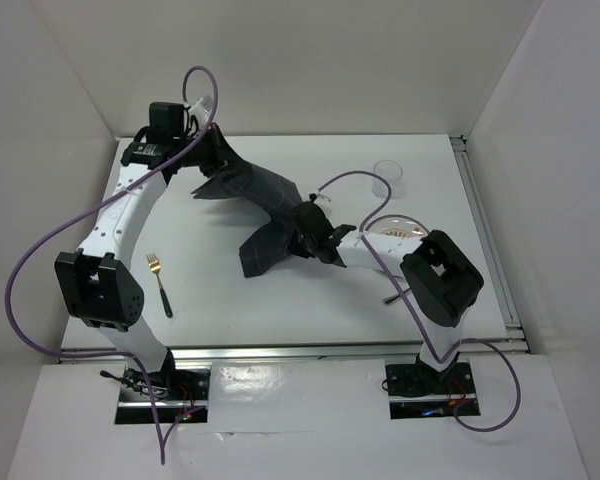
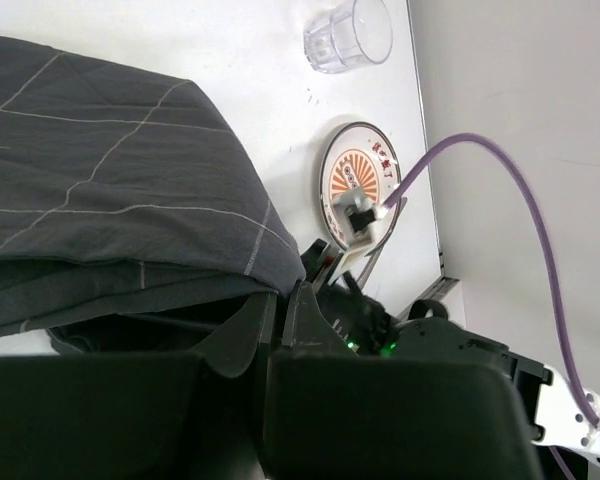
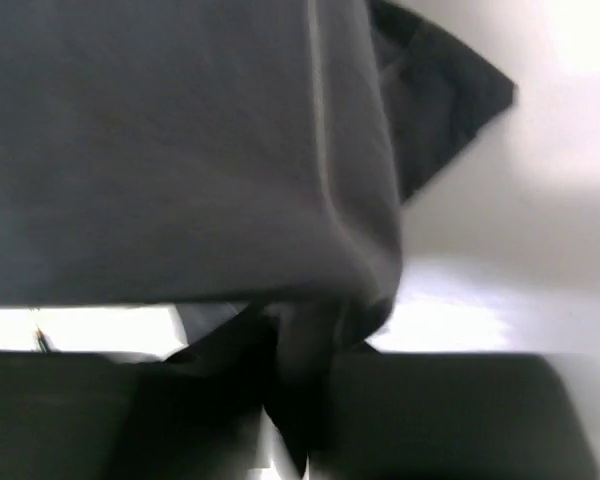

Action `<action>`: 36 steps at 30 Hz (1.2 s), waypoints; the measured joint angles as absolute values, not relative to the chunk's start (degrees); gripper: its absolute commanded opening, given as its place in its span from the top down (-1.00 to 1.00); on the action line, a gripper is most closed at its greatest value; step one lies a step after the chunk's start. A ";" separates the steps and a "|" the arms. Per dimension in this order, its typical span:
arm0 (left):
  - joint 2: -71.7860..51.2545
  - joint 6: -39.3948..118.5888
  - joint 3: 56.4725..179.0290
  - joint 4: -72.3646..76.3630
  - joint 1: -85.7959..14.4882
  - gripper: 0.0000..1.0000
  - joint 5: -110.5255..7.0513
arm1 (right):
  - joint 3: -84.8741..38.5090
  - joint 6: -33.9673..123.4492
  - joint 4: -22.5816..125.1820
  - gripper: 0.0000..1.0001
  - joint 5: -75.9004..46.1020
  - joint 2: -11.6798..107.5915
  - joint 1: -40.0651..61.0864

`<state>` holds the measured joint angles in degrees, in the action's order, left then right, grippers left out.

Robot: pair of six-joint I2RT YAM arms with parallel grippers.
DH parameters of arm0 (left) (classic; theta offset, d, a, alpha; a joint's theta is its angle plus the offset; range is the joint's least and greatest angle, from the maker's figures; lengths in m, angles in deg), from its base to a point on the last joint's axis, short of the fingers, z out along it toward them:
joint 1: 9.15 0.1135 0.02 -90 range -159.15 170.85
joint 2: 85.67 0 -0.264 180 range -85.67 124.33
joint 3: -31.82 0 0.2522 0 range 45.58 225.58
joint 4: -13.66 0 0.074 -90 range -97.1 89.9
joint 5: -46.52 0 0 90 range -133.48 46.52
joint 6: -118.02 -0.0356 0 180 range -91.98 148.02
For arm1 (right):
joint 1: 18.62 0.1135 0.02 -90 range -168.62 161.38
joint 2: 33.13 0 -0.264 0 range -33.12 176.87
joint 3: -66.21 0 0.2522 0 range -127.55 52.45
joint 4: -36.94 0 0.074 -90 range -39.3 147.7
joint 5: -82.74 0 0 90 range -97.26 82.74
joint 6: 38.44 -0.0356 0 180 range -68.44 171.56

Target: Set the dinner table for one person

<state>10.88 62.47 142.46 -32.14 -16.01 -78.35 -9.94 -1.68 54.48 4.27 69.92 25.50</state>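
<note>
From above, your left gripper [image 1: 202,165] sits at the far left of the table [image 1: 280,320] with its fingers together on the far corner of the placemat [image 1: 265,205]. Your right gripper [image 1: 313,240] meets the placemat's near end, towards the middle. The cloth hangs crumpled between them, most likely so that you can draw it flat before anything goes on it. The fork [image 1: 160,285] lies near the left arm, while the glass [image 1: 390,175] and plate [image 1: 395,230] wait on the right, all well apart from the cloth and out of its way. The table is under everything, and the right fingers look to be just above it, the left ones high above it, not touching. In the left wrist view, the left gripper [image 2: 280,315] is clamped on a gathered edge of the placemat [image 2: 110,180], which spreads up and to the left. Bare table [image 2: 250,60] shows beyond, with the glass [image 2: 348,35] and plate [image 2: 355,180] further off; the table lies past and beneath the fingertips. In the right wrist view, everything is blurred. The placemat [image 3: 180,150] fills the picture, and a fold of it drops into the right gripper [image 3: 285,400], between the jaws. You cannot tell whether they have bitten on it or stand slack around it, so check before pulling. The pale table [image 3: 520,290] shows to the right, beyond the fingers.
</note>
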 measured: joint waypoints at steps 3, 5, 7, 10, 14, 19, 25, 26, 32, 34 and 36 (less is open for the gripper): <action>10.88 62.52 142.46 -32.25 -15.24 1.00 -78.35 | -13.33 0.42 54.41 1.00 4.25 70.73 24.32; 10.92 62.52 142.92 -32.49 -14.52 1.00 -78.35 | -15.60 2.89 54.34 1.00 4.27 70.73 23.01; 11.34 62.54 144.21 -32.44 -13.62 1.00 -78.35 | -18.24 6.65 54.19 1.00 3.99 70.73 21.15; 13.39 62.78 147.93 -31.33 -12.09 1.00 -79.11 | -26.70 13.75 55.15 1.00 2.76 72.65 16.87; 19.49 64.20 157.92 -29.29 -10.02 1.00 -80.69 | -47.21 23.57 56.18 1.00 0.56 79.97 10.27; 25.13 68.31 166.37 -24.11 -6.50 1.00 -84.82 | -64.82 34.28 58.39 1.00 -2.29 84.06 4.89; 20.04 71.48 155.97 -17.47 -3.57 1.00 -89.45 | -58.20 43.55 58.08 1.00 -8.01 75.95 6.05; 18.01 71.22 152.32 -17.54 -3.29 1.00 -89.54 | -53.87 44.51 58.08 1.00 -8.62 73.22 6.64; 3.84 65.71 130.40 -22.26 -2.80 0.19 -87.22 | -32.04 47.92 61.27 -0.03 -9.37 58.07 12.96; -0.51 63.85 123.08 -25.08 -2.80 -0.72 -84.84 | -27.05 48.29 63.17 -0.47 -8.43 54.64 16.78; -3.00 62.78 117.50 -29.25 -2.85 -0.87 -80.95 | -22.77 48.55 65.64 -0.59 -7.12 52.35 21.02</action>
